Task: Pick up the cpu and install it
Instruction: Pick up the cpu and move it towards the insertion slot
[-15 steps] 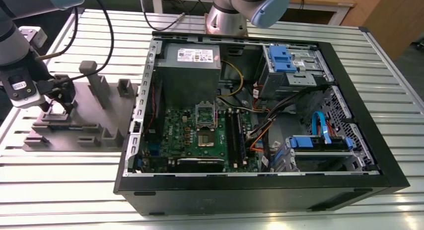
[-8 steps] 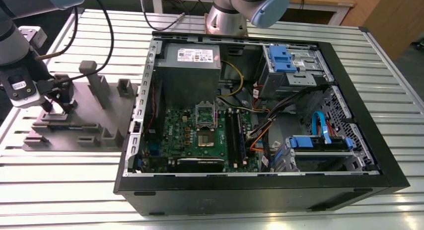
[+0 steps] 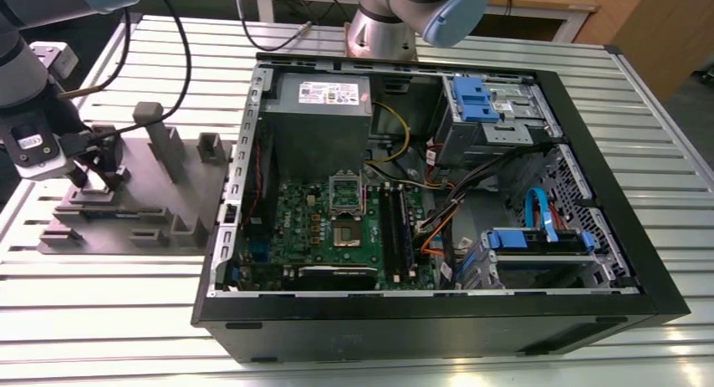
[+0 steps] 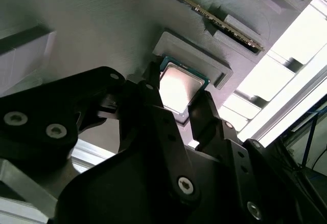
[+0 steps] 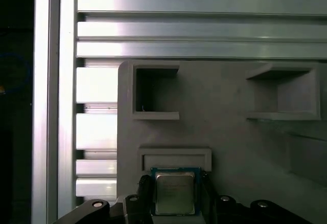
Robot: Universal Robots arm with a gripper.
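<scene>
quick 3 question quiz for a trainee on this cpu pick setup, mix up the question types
1. True or false: the cpu already sits in the motherboard socket.
2. Multiple choice: in the exterior view, the gripper is A) over the grey holder, B) over the blue drive bay, C) over the memory sticks.
3. Fill in: the computer case lies on the exterior view's ____ of the grey holder.

Key
1. False: in both wrist views it lies in a recess of the grey holder.
2. A
3. right
</scene>
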